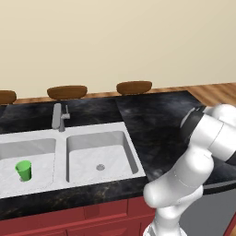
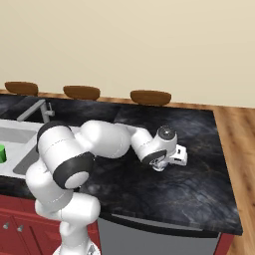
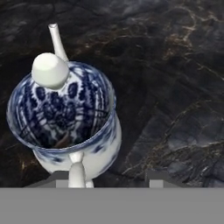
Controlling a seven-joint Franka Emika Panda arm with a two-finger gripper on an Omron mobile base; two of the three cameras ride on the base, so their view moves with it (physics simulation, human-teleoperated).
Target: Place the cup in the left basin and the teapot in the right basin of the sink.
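The teapot, white with a dark blue pattern, stands on the black stone counter right below my hand, its spout pointing away. My gripper is open and straddles the pot's handle: one fingertip sits close on its left and the other stands well apart to its right. From the right base view, my gripper reaches low over the counter right of the sink. The green cup stands upright in the left basin of the sink. The right basin holds only its round drain.
A grey faucet rises behind the divider between the basins. Brown stools line the counter's far edge. Red cabinet fronts run below the sink. Wooden floor lies beyond the counter's right end.
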